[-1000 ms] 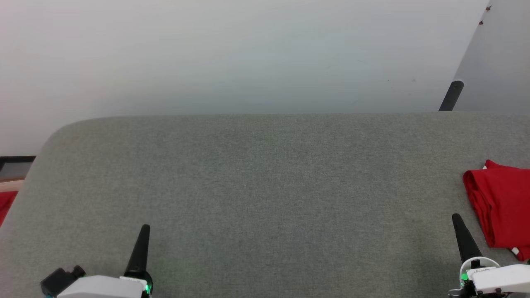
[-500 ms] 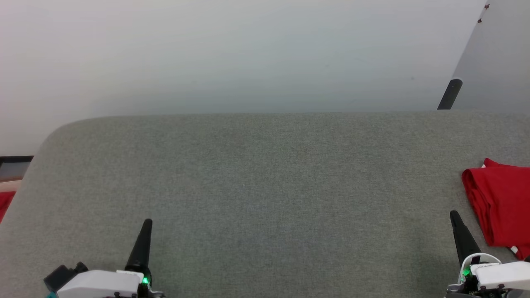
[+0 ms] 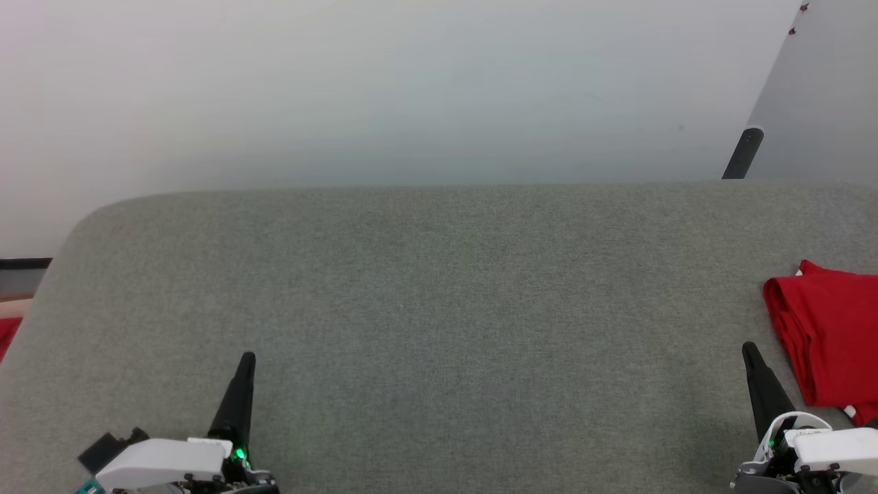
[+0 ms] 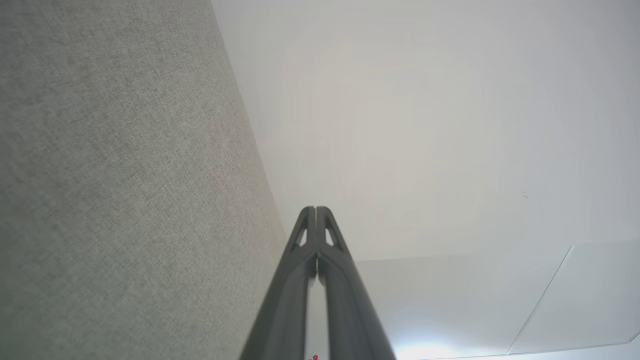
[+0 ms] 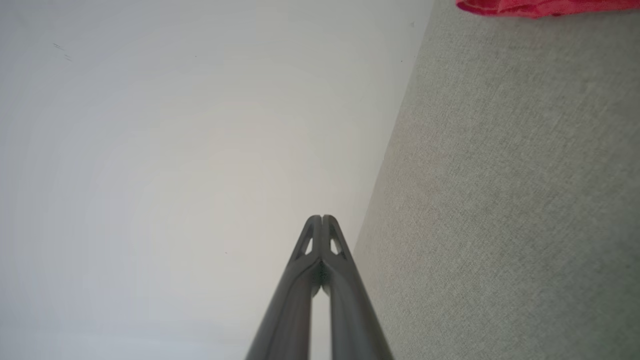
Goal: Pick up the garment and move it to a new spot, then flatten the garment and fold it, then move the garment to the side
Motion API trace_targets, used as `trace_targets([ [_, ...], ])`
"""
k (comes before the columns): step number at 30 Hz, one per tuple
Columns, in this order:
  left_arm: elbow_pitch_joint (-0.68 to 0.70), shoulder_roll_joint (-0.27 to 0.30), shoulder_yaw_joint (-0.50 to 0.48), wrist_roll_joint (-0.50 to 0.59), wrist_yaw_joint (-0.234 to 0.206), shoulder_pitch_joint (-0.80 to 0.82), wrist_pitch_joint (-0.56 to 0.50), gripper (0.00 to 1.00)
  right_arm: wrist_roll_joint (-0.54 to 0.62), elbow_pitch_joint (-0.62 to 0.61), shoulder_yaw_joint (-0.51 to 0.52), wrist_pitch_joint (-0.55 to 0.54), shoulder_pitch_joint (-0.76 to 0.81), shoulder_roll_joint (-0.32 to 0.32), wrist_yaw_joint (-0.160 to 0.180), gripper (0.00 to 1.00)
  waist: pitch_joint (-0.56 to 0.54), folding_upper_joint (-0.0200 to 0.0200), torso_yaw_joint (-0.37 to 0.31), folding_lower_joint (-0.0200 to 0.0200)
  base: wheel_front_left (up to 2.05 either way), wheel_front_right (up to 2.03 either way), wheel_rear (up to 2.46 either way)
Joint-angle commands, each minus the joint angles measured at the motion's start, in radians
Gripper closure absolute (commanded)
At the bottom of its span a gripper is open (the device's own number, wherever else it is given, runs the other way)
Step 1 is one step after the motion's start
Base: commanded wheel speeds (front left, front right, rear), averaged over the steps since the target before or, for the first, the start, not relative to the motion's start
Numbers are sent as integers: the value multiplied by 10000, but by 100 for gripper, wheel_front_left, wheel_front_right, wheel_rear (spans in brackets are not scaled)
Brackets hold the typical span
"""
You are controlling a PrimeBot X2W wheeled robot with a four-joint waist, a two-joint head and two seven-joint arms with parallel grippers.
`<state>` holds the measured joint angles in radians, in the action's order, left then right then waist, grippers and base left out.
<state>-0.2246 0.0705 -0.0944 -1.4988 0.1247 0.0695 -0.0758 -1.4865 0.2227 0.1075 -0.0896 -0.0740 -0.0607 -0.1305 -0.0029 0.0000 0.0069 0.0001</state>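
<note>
At the right edge of the head view, the garment (image 3: 826,339) lies on the grey surface (image 3: 439,295) as a folded red bundle, cut off by the frame. A bit of white trim shows at its near corner and another at its far corner. The right gripper (image 3: 749,348) sits near-right, just left of the garment and apart from it, with its fingers pressed into one dark spike pointing far. The left gripper (image 3: 248,357) sits near-left, well apart from the garment, also clenched to a single point and with nothing in it (a green light shows at each wrist). Off the surface's left edge is a red scrap (image 3: 7,334). At far right a dark post (image 3: 743,152) stands behind the surface against a pale backdrop (image 3: 411,89).

Left wrist view: the left gripper (image 4: 316,210) has its tips touching, with a thin slit lower down and nothing between them. The grey surface (image 4: 125,175) runs along the view's left.

Right wrist view: the right gripper (image 5: 321,218) has its tips touching and holds nothing. The garment (image 5: 540,7) is a red strip at the view's top right, lying on the surface (image 5: 525,200), clear of the fingers.
</note>
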Motion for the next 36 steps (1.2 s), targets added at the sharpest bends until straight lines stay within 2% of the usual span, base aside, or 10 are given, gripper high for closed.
trace_targets([
  [1,-15,-27,-43,-201,84,166,-55,100,-233,17,27,-62,-209,14,-4,100,5,0,-6,-1,0,0,0],
  [19,-233,-186,-173,-1196,83,454,-390,100,-1303,240,72,-265,-437,117,-4,100,58,0,-68,-1,0,0,0],
  [36,-230,-191,-186,-1170,83,457,-385,100,-1282,237,72,-256,-376,119,-4,100,59,0,-69,-1,0,0,0],
])
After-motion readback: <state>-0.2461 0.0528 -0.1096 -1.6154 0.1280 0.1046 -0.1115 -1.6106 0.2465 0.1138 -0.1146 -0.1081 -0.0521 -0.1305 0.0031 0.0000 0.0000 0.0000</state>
